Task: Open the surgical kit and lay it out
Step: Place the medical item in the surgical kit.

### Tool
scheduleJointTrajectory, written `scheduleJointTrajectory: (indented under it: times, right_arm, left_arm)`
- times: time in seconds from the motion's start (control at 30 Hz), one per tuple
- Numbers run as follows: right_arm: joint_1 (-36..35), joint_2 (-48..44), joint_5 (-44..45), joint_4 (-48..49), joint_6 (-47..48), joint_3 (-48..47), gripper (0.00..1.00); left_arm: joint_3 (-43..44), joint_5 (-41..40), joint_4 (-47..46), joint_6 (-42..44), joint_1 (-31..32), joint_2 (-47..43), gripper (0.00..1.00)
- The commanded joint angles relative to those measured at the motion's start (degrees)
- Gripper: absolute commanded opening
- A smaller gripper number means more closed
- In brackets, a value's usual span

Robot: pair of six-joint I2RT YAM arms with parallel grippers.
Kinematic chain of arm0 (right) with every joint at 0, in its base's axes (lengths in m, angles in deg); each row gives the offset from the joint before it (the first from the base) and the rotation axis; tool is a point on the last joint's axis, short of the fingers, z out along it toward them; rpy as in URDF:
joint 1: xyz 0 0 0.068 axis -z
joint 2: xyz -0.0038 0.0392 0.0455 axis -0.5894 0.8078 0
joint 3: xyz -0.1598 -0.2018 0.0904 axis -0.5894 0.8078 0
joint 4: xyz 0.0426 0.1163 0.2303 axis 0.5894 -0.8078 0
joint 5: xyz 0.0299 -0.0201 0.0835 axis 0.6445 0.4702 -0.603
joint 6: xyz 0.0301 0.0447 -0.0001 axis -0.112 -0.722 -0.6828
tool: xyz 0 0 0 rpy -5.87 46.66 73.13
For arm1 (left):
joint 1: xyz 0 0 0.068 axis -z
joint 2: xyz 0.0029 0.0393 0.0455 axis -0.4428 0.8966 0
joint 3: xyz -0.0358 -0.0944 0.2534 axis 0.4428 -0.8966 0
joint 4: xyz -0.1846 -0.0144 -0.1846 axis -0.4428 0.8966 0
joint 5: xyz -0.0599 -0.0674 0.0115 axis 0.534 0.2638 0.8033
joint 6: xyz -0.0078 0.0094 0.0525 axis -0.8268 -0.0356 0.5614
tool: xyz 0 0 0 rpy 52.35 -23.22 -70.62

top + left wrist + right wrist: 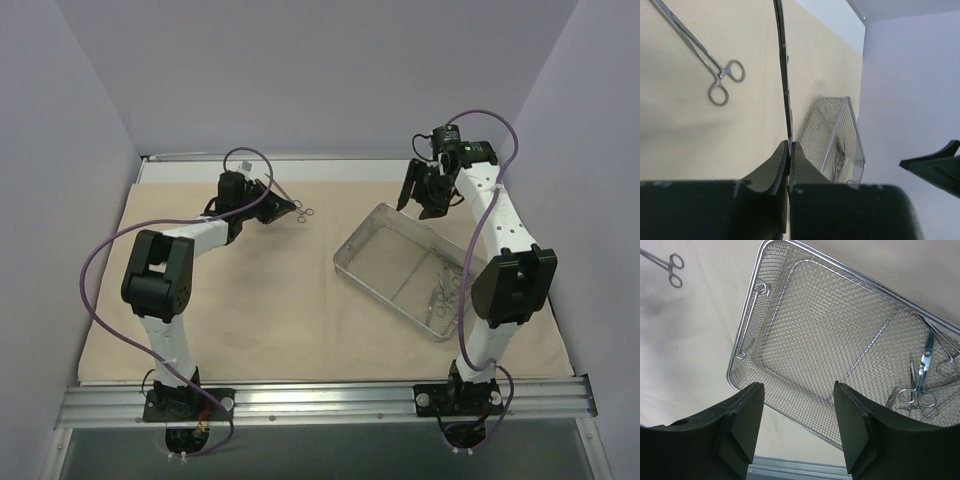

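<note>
The beige cloth wrap (260,310) lies spread flat over the table. The wire-mesh tray (372,262) sits on it right of centre, with several scissors and forceps (922,377) bunched at its near end (440,295). One ring-handled forceps (715,75) lies on the cloth at the far left-centre (306,212). My left gripper (790,144) is shut on a thin steel instrument (785,75) seen edge-on, low over the cloth beside that forceps (272,198). My right gripper (799,385) is open and empty, above the tray's far end (425,195).
A metal rail (320,400) runs along the near edge with both arm bases on it. Lilac walls close in the left, right and back. A white table strip (300,168) shows beyond the cloth's far edge. Purple cables loop off both arms.
</note>
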Motion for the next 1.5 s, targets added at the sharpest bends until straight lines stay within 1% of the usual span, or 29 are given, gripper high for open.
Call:
scheduleJointTrajectory:
  times: [0.0,0.03,0.1,0.23,0.37,0.57,0.67,0.73,1.13,1.27,1.47]
  right_arm:
    - [1.64,-3.87,1.48,-2.79,1.39,1.63,0.58]
    - [2.08,-4.13,1.40,-2.70,1.57,1.98,0.58]
    - [3.13,-4.66,1.22,-2.52,1.66,2.69,0.58]
    - [4.36,-5.28,0.78,-2.35,2.10,4.45,0.58]
    - [5.07,-5.28,0.52,-2.26,2.54,4.80,0.58]
    - [5.68,-4.75,-0.45,-2.00,2.54,5.15,0.58]
    - [6.04,-4.49,-0.63,-1.73,2.54,5.33,0.58]
    - [6.21,-4.40,-0.80,-1.47,2.54,5.41,0.58]
    - [6.65,-4.22,-1.68,-1.03,2.36,6.12,0.58]
    - [7.00,-4.31,-1.59,-1.12,2.54,6.03,0.58]
    - [7.09,-4.66,-1.94,-1.03,2.54,6.38,0.59]
  left_arm:
    - [-1.39,-5.24,-9.55,-6.01,0.38,0.93,0.02]
    - [-2.10,-5.78,-10.78,-6.54,0.46,0.93,0.02]
    - [-2.19,-6.57,-9.74,-6.54,0.99,1.80,0.02]
    - [-3.16,-5.25,-11.93,-8.56,0.90,4.09,0.02]
    - [-2.90,-5.69,-10.37,-8.04,0.90,5.06,0.02]
    - [-4.12,-4.99,-10.80,-8.04,0.90,5.41,0.02]
    - [-3.07,-4.47,-6.76,-6.02,0.64,6.02,0.02]
    - [-2.46,-3.76,-6.14,-5.92,0.29,7.08,0.02]
    - [-0.26,-4.11,-6.66,-7.15,0.11,11.03,0.02]
    - [-0.43,-4.64,-5.97,-7.16,0.03,10.77,0.02]
    - [-0.87,-4.73,-3.41,-6.28,-0.68,10.25,0.09]
